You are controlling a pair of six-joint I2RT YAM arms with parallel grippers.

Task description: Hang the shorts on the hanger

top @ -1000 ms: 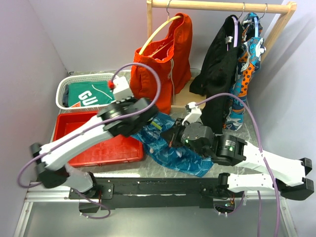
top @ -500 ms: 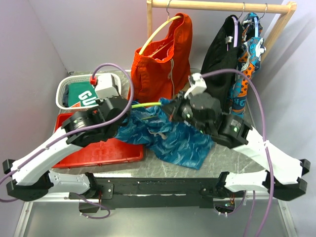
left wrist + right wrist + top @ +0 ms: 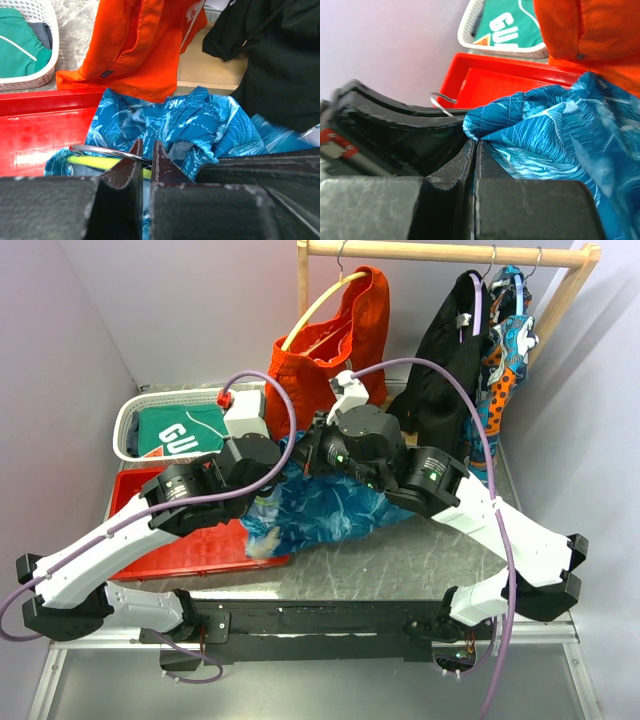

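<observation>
The blue-and-teal shorts [image 3: 325, 505] hang bunched between my two grippers above the table's middle, their lower edge trailing over the red tray. My left gripper [image 3: 145, 145] is shut on the lime-green hanger [image 3: 95, 162] where its metal hook [image 3: 100, 150] joins; the shorts [image 3: 210, 120] drape over the bar just beyond. My right gripper [image 3: 475, 142] is shut on a folded edge of the shorts [image 3: 560, 130], close beside the left gripper, with the hook tip [image 3: 440, 102] showing. In the top view the hanger is hidden under the fabric.
A red tray [image 3: 200, 545] lies at the left, with a white basket [image 3: 130, 425] holding a green garment behind it. On the wooden rail [image 3: 440, 252] hang orange shorts [image 3: 335, 360] on a yellow hanger, a black garment [image 3: 450, 370] and a patterned garment [image 3: 503, 340].
Both grippers have risen higher, carrying the hanger and shorts, and the right one has moved back and left. The shorts still hang in a bunch.
</observation>
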